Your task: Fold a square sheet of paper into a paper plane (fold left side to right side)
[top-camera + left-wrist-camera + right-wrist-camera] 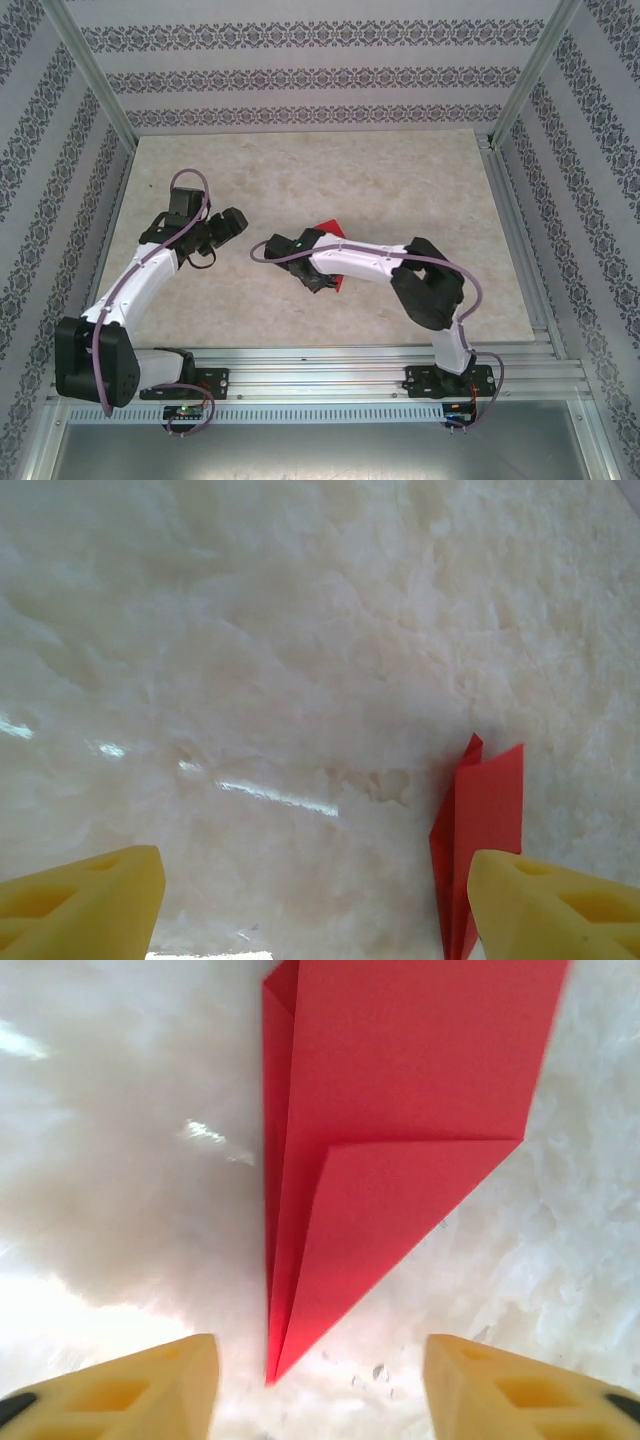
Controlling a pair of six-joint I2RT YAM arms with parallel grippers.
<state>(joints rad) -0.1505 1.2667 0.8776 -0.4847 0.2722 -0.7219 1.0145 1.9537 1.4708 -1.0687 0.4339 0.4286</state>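
Left hand (pixel 315 905): yellow fingers (pixel 90 895) spread wide, nothing between them. It hovers over bare surface (pixel 250 660), left of the paper plane (pixel 482 815). The plane's near end runs behind one finger, so we cannot tell whether they touch.

The red paper plane lies flat on the surface, partly under the right arm (pixel 370 262) in the top view.

Right hand (pixel 320 1380): right over the plane's pointed tip, fingers apart, and the tip lies between them unpinched.

Progress: the sheet is no longer square. We see a narrow dart with a sharp nose, layered flaps and a long lengthwise fold. We judge the main folds done and the task near its end. At most a final wing crease or press is left. Neither hand holds the plane.
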